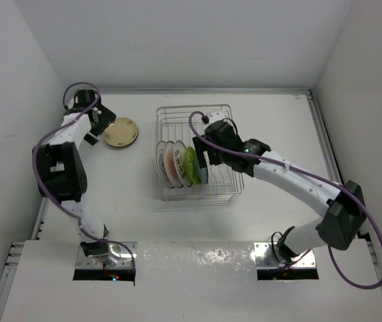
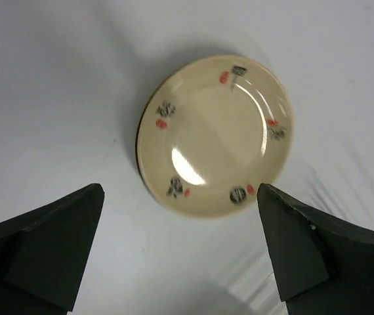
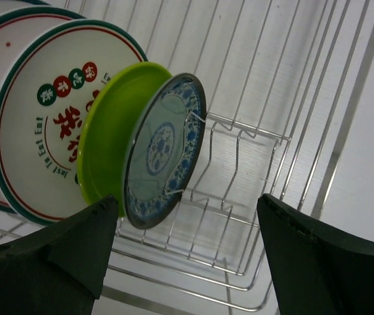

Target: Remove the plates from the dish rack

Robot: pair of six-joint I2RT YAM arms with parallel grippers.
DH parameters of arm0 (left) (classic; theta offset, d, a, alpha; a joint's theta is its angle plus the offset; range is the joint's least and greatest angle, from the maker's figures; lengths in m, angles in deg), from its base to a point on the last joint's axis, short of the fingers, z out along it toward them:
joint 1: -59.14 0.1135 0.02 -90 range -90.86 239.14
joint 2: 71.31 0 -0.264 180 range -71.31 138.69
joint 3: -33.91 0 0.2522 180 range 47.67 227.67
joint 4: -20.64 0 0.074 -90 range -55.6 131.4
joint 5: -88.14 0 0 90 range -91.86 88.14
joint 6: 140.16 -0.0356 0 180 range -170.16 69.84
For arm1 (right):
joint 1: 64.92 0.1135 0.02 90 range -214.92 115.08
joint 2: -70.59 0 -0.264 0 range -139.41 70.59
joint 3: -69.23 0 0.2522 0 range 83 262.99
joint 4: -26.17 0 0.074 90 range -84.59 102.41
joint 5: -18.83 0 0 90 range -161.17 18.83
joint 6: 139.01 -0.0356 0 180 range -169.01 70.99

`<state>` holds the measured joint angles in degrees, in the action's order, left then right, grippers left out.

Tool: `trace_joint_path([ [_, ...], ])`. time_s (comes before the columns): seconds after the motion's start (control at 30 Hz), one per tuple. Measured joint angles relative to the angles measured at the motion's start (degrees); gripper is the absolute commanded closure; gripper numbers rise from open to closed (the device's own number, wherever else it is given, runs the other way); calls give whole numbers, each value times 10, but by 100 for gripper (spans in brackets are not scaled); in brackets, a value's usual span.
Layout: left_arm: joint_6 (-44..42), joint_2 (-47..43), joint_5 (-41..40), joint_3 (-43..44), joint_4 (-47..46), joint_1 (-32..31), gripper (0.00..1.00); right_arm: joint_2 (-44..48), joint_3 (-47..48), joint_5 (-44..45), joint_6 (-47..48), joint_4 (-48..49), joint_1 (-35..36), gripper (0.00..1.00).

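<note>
Your right gripper (image 3: pixel 186 213) gapes empty just short of the round blue-patterned plate (image 3: pixel 164 154), on edge at the row's end in the silver wire dish rack (image 3: pixel 285 98); left gripper (image 2: pixel 180 210), spread empty, hangs over a round cream plate (image 2: pixel 216 134)

Top view: high, behind arm bases (image 1: pixel 104 258) at 6 o'clock, looking down on whole worktop (image 1: pixel 278 121). Left wrist: close, down on cream plate (image 2: pixel 216 134), 10 o'clock in top view. Right wrist: close, into dish rack (image 3: pixel 246 128), centre in top view.
</note>
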<state>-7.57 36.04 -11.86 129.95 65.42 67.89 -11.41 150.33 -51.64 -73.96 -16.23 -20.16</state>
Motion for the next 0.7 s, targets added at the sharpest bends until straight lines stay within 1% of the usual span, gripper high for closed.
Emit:
trace_joint_path([
  [0.03,-6,-27,1,-11,2,0,0,-9,4,0,-6,2,0,19],
  [0.07,-11,-62,3,-24,5,0,0,-18,8,0,-11,6,0,24],
  [0.2,-59,-278,23,-94,-15,-2,0,-40,8,0,-30,28,0,37],
  [0.3,-103,-438,41,-163,-61,-2,0,-45,7,-3,-47,50,0,40],
  [0.4,-140,-544,50,-241,-76,-2,0,-50,6,-10,-60,72,0,43],
  [0.53,-170,-573,50,-318,-75,-3,0,-65,6,-21,-73,93,0,54],
  [0.6,-178,-566,54,-340,-68,-4,0,-77,6,-21,-81,99,0,63],
  [0.7,-186,-553,63,-360,-47,-4,0,-99,6,-20,-92,104,0,72],
])
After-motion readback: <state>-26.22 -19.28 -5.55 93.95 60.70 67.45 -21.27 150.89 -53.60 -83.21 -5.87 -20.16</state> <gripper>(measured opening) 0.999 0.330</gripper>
